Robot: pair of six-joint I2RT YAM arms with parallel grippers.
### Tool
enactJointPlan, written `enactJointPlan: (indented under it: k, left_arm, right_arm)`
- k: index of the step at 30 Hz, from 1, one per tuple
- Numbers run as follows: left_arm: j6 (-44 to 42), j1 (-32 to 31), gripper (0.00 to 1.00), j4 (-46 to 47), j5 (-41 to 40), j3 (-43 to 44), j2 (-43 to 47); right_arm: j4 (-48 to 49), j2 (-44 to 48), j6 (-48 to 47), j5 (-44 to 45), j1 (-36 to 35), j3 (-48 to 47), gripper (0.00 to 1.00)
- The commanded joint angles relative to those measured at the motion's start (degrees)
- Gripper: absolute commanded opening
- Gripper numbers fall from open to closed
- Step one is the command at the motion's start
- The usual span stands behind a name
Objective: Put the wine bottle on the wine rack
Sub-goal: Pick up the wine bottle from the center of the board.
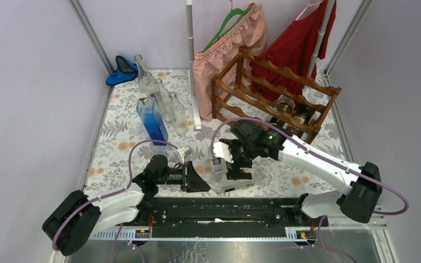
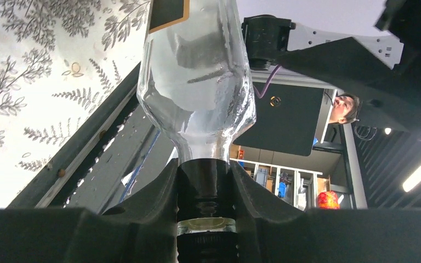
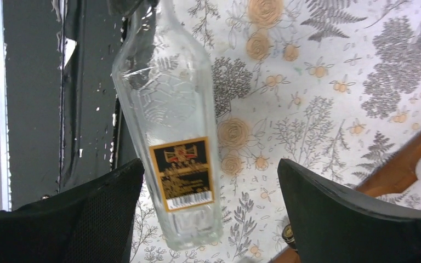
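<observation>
A clear glass wine bottle (image 1: 235, 179) with a black and gold label (image 3: 183, 172) lies low over the flowered cloth in front of the arms. My left gripper (image 1: 195, 178) is shut on its black-capped neck (image 2: 205, 189), and the glass body (image 2: 197, 71) stretches away from the jaws. Directly over the bottle's body my right gripper (image 1: 233, 161) is open. In the right wrist view the bottle (image 3: 170, 120) sits between its fingers (image 3: 87, 213), nearer the left one, with a gap only on the right side. The reddish-brown wine rack (image 1: 274, 93) stands at the back right.
A dark bottle (image 1: 293, 112) lies in the rack. Several clear bottles (image 1: 164, 98) and a blue one (image 1: 152, 120) stand at the back left, by a blue cloth (image 1: 121, 71). Pink (image 1: 230, 49) and red (image 1: 296, 49) garments hang behind the rack, beside a white pole (image 1: 192, 60).
</observation>
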State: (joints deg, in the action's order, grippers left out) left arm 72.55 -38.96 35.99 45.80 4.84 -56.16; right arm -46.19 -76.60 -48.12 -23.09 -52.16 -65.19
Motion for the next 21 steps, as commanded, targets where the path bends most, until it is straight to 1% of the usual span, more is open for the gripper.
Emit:
enactJointPlan:
  k: [1,4,9,14,17,21]
  left_arm:
    - [2.5,-0.2,0.0,15.3,0.7,0.2,1.6]
    - [2.6,0.2,0.0,16.1,-0.5,-0.2,2.6]
    - [2.7,0.6,0.0,16.7,-5.7,-2.3,6.5]
    - [2.3,0.6,0.0,16.6,-13.0,-4.1,9.8]
    - [2.7,0.6,0.0,19.9,-17.2,-4.7,10.0]
    - [2.5,0.6,0.0,23.8,-23.1,-6.3,9.0]
  right_arm:
    - [-1.8,2.3,1.6,-0.5,1.3,-4.3,1.0]
    - [-4.0,3.5,2.0,-3.2,3.1,-7.5,1.0]
    - [-6.5,7.5,3.2,-11.5,9.8,-12.8,1.0]
    - [-5.6,12.1,6.1,-11.4,12.3,-17.9,1.0]
    - [-3.6,13.7,9.2,-10.7,13.5,-20.1,1.0]
    - [-0.6,15.3,12.0,-10.8,15.6,-19.6,1.0]
